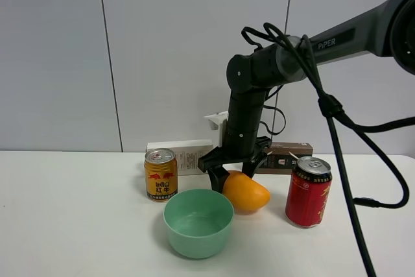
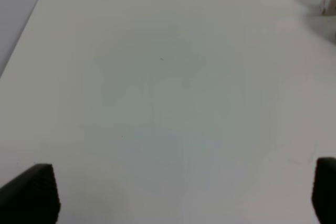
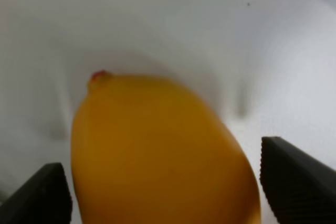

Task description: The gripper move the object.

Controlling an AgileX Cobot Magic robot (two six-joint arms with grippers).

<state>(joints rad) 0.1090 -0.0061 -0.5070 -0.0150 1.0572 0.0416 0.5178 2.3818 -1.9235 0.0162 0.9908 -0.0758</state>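
Mango (image 1: 246, 192) lies on the table (image 1: 78, 225), just behind the green bowl (image 1: 198, 222), with the red can (image 1: 308, 191) to its right. Long axis runs across my high view, tapered end away from the can. Right gripper (image 1: 233, 172) straddles the bowl-side end, fingers (image 3: 294, 177) spread either side; I can't confirm contact. Left gripper (image 2: 173, 192) is spread wide above the table.
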